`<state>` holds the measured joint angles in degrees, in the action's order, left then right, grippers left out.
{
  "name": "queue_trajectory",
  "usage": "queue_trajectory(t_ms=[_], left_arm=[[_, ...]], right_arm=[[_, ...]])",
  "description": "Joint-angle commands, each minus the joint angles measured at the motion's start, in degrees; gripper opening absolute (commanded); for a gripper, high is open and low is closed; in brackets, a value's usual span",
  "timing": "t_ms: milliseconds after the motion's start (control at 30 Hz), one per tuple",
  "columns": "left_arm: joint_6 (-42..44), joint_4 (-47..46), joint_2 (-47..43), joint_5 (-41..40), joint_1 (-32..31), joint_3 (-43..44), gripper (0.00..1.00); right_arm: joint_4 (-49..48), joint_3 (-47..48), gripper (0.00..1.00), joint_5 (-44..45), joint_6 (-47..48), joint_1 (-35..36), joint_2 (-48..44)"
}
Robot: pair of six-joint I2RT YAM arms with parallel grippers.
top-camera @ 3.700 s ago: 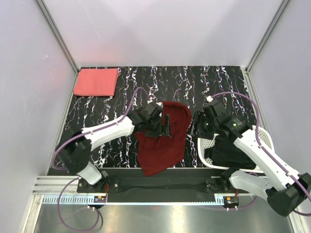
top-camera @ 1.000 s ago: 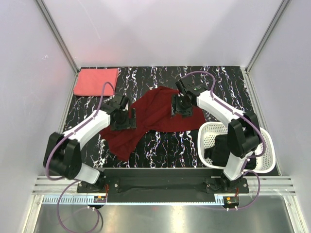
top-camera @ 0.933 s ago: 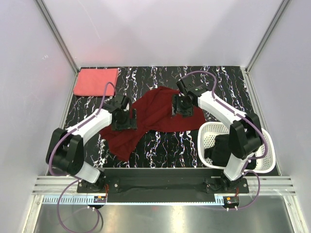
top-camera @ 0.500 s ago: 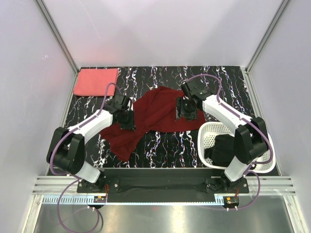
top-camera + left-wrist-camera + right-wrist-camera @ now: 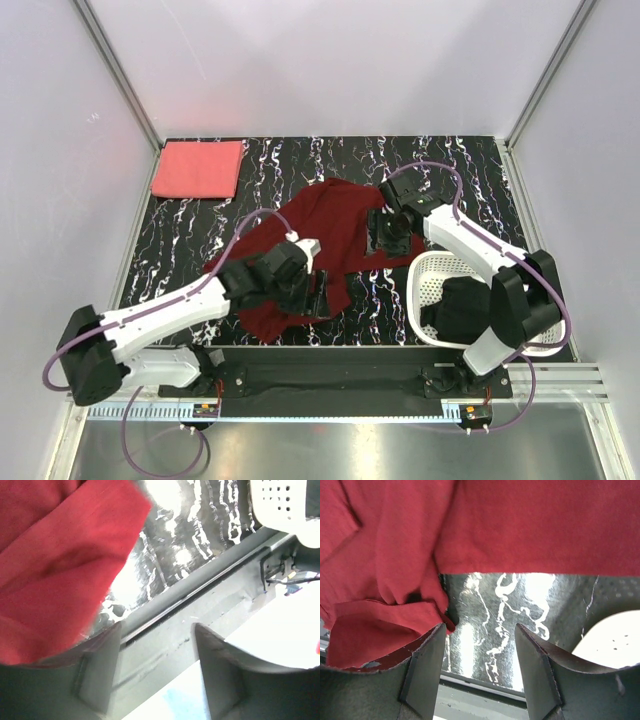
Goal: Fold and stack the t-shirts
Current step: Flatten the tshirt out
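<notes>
**Cloth stock: spreading step in hand**

Coral shirt (image 5: pixel 197 168): folded, far-left corner. My left gripper (image 5: pixel 318 295): jaws apart, empty, at the maroon shirt (image 5: pixel 335 220)'s near edge; shirt crumpled mid-table, corners need regrasping, I judge. My right gripper (image 5: pixel 384 240): parted, empty, at its right edge. Black shirt (image 5: pixel 462 305): in basket (image 5: pixel 428 272).

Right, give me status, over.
Both open: left gripper over near edge of maroon shirt, right gripper at its right edge. Shirt crumpled, not yet folded; coral shirt folded far left; black shirt in basket. Basket beside right arm.
</notes>
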<state>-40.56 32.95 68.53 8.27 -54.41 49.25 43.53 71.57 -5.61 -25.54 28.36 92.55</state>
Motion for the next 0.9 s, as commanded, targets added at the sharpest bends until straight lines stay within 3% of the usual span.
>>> queue_trajectory(t_ms=[0, 100, 200, 300, 400, 533, 633, 867], left_arm=[[-3.75, 6.32, -6.1, -8.24, 0.88, 0.31, 0.72], [-2.95, 8.71, -10.25, -11.0, 4.57, -0.47, 0.76], [0.02, 7.14, -11.41, -5.93, 12.81, -1.88, 0.72], [1.09, 5.46, -7.37, -0.3, 16.51, -2.41, 0.72], [-1.44, 5.38, -2.88, 1.04, 17.59, -4.15, 0.7], [-4.7, 0.03, -2.18, 0.07, 19.43, -7.93, 0.52], [-6.37, 0.62, 0.98, -0.71, 21.1, -8.47, 0.44], [-8.57, -1.13, 5.9, -0.46, 22.07, -8.39, 0.48]], right_arm=[[-0.29, -1.61, 0.65, -0.02, -0.65, -1.2, -3.17], [-0.46, -2.84, 0.64, -1.07, -1.09, -1.29, -3.52], [-1.25, -3.63, 0.64, -2.04, -1.97, -1.29, -4.13], [-0.82, -3.28, 0.64, -2.39, -1.8, -1.29, -4.22], [-0.38, -2.58, 0.64, -1.69, -1.09, -1.38, -4.57], [-0.02, -1.87, 0.64, -1.51, -0.74, -1.29, -5.28], [0.15, -1.96, 0.64, -1.51, -0.74, -1.38, -5.54], [0.68, -2.05, 0.63, -1.16, -0.12, -1.38, -5.81]])
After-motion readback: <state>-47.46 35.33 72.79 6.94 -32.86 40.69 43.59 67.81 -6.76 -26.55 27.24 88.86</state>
